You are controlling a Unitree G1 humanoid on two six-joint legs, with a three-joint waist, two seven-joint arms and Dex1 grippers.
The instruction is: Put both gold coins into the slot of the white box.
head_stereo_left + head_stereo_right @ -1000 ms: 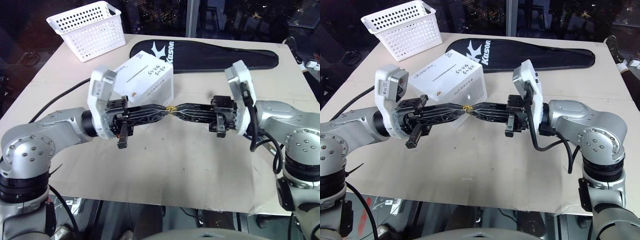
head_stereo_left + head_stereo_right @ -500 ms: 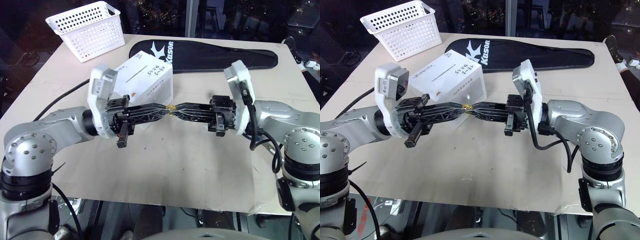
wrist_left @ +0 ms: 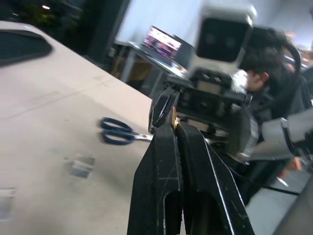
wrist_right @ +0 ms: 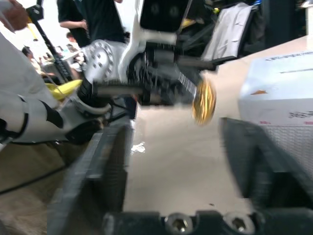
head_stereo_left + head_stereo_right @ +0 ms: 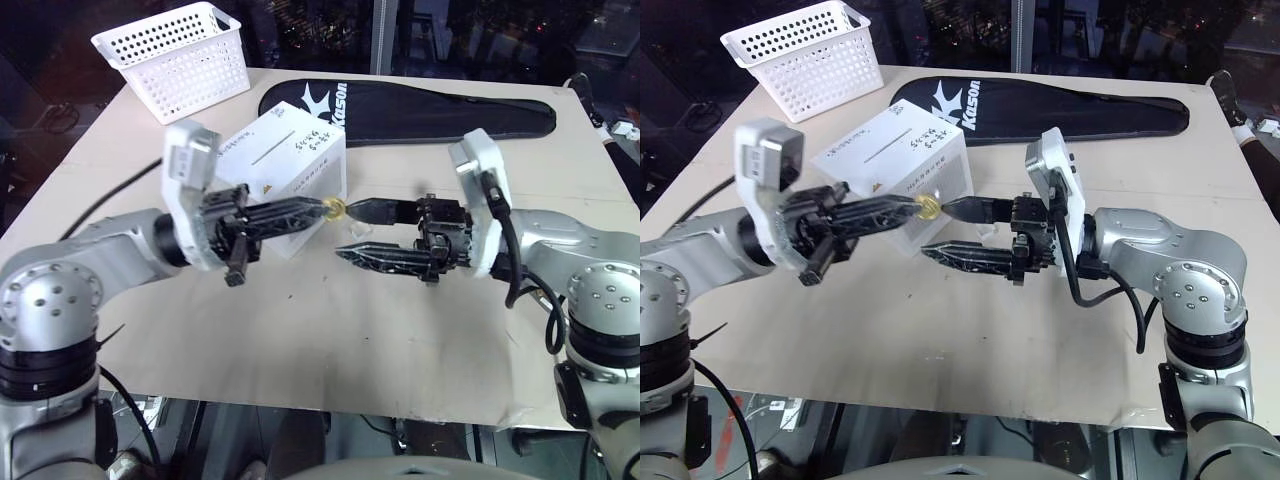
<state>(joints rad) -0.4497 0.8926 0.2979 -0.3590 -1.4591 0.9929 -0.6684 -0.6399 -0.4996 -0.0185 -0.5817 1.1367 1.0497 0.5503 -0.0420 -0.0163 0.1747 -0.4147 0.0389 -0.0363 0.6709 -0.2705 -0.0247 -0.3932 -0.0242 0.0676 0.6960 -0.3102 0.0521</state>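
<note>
Coin: my left gripper (image 5: pixel 325 208) pinches one gold coin (image 5: pixel 334 208), a shiny round disc, at its closed black ribbed tips, just in front of the white box (image 5: pixel 285 160).
Right gripper (image 5: pixel 352 231): my fingers stand wide apart, one above and one below, holding nothing, beside the box's right front corner.
Box: matte white cardboard cube with dark handwriting and an orange triangle.
Slot (image 5: pixel 275 151): thin dark slit on the box's top.
Behind the box: white perforated plastic basket (image 5: pixel 180 58); black racket cover (image 5: pixel 420 105).
</note>
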